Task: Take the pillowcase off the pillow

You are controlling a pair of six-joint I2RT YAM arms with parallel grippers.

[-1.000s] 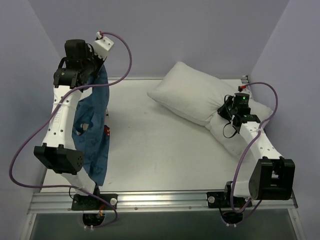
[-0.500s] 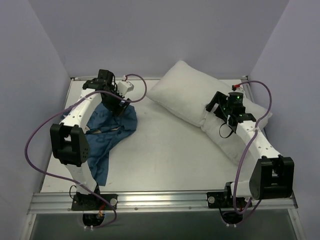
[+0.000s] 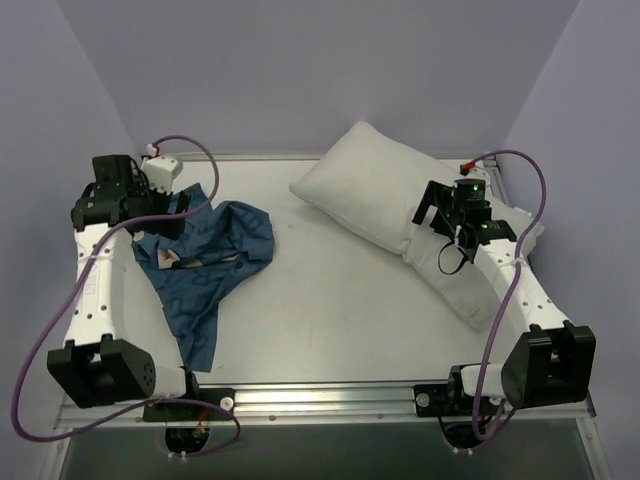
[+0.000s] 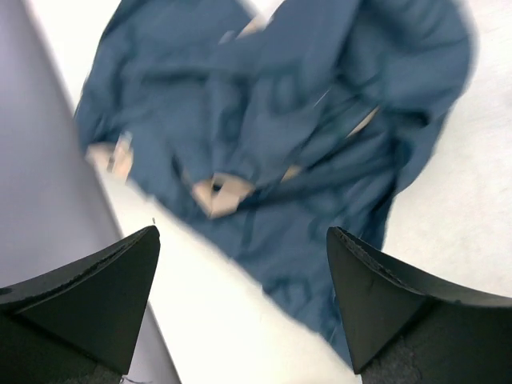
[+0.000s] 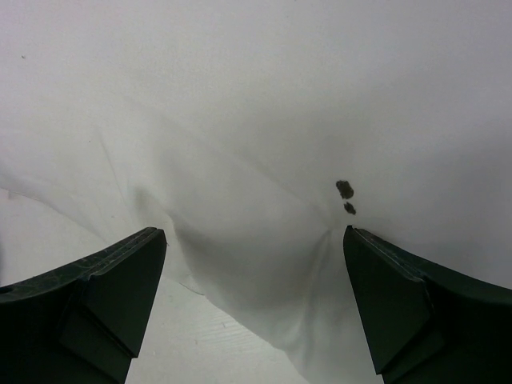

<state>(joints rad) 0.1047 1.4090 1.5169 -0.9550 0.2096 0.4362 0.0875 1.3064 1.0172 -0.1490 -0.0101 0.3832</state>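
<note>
The dark blue printed pillowcase (image 3: 215, 250) lies crumpled on the left side of the table, off the pillow. In the left wrist view the pillowcase (image 4: 280, 120) spreads below my left gripper (image 4: 244, 308), which hangs open above its near edge and holds nothing. My left gripper (image 3: 172, 218) sits over the cloth's left part. The plain white pillow (image 3: 385, 195) lies bare at the back right. My right gripper (image 3: 432, 215) stands open right over the pillow (image 5: 272, 104), its fingers apart with a fold of white cloth between them and not gripped.
The white table (image 3: 330, 310) is walled by lavender panels at left, back and right. A metal rail (image 3: 320, 398) runs along the near edge by the arm bases. The pillow carries a small dark spot (image 5: 346, 192).
The left arm came down from high up and let the pillowcase drop onto the table, then drew back left. Both grippers went from shut to open; the right one released the pillow.
</note>
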